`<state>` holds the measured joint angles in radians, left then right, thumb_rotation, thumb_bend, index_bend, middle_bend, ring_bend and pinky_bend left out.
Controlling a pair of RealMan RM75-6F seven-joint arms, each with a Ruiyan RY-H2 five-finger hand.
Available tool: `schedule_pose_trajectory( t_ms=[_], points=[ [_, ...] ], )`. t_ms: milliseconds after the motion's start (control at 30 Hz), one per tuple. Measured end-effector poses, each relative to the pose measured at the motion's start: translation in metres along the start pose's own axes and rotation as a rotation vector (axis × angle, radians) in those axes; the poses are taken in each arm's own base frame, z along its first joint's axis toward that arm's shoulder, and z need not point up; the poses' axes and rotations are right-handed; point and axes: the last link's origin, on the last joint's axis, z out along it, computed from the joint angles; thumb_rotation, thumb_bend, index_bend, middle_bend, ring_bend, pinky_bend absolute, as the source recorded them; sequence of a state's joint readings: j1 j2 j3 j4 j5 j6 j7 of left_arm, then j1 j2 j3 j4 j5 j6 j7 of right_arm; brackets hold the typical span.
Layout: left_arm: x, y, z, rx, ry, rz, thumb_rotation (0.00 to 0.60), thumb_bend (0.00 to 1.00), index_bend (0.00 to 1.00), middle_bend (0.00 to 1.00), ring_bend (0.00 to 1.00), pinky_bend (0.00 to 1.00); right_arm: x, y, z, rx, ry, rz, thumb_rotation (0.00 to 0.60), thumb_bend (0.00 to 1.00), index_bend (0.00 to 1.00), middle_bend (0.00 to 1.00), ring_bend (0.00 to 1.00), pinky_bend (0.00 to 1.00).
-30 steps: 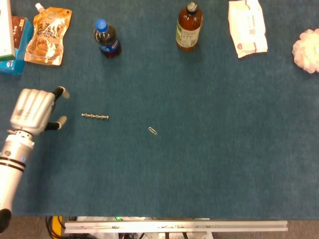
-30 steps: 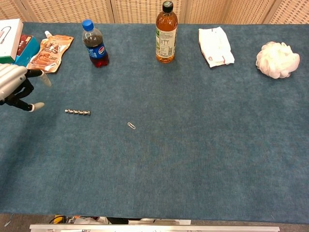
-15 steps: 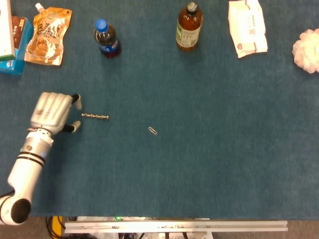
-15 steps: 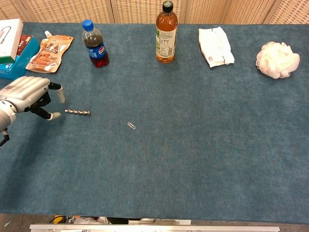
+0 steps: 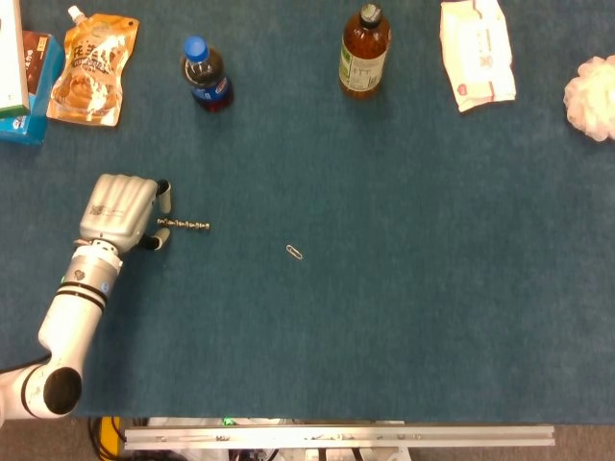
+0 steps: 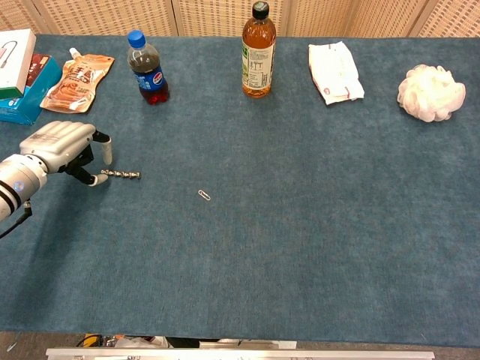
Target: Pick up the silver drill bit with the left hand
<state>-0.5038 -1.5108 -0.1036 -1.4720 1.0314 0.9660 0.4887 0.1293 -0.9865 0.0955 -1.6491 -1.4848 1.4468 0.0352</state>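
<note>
Since a second ago the left hand (image 5: 123,209) has travelled rightward across the cloth (image 5: 384,317) and now sits just at the left end of the drill bit (image 5: 184,225), which has not shifted. Its fingers (image 6: 106,150) are parted, one above and one below the bit's near tip, and it holds nothing; whether a fingertip touches the metal cannot be told. Lying flat, the bit points right, away from the hand, toward the paper clip (image 5: 294,252), which is well apart from it. A cola bottle (image 5: 206,75) stands far beyond the bit.
</note>
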Motion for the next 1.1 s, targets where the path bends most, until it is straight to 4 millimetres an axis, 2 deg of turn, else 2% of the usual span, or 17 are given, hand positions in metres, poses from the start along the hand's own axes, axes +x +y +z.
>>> schedule_pose_trajectory(
  t_ms=[1100],
  points=[
    [-0.009, 0.003, 0.011, 0.022, -0.043, 0.01, 0.6, 0.3, 0.52, 1.0, 0.96, 1.0, -0.002, 0.008, -0.006, -0.027, -0.009, -0.003, 0.6, 0.03, 0.24, 0.41, 0.4, 0.39]
  ],
)
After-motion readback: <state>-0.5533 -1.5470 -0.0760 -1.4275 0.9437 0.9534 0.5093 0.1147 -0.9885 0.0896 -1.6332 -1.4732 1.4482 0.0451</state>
